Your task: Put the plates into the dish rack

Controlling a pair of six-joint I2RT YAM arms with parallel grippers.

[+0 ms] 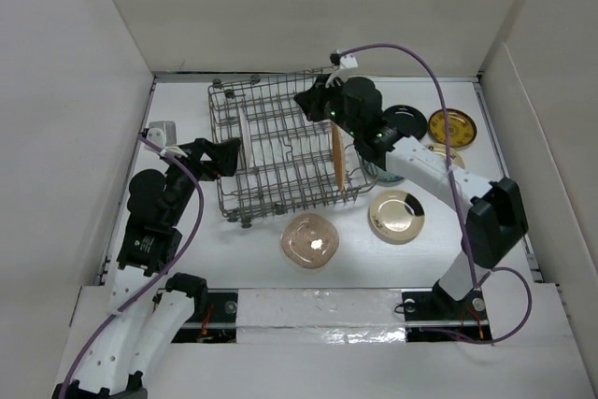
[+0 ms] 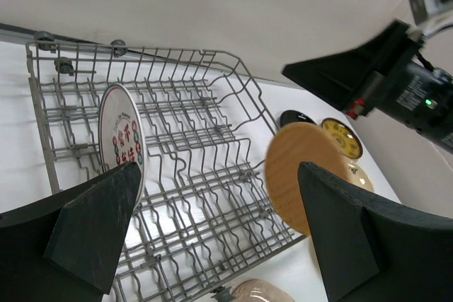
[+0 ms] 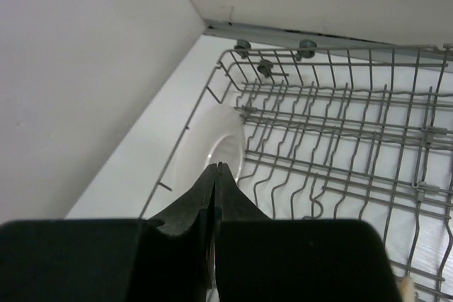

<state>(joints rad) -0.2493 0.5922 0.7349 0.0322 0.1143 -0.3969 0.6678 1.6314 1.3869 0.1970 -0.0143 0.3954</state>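
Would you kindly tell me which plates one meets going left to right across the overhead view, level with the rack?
White plate → orange plate → black plate → yellow plate.

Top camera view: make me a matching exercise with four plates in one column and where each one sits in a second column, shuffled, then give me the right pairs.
Things
1. white plate
2. orange plate
3. pink plate
4. black plate

Places
A. flat on the table, on the near side of the rack
B. flat beside the yellow plate
C. on edge at the rack's left side
D. on edge at the rack's right side

Pairs: 1-C, 2-D, 3-A, 4-B
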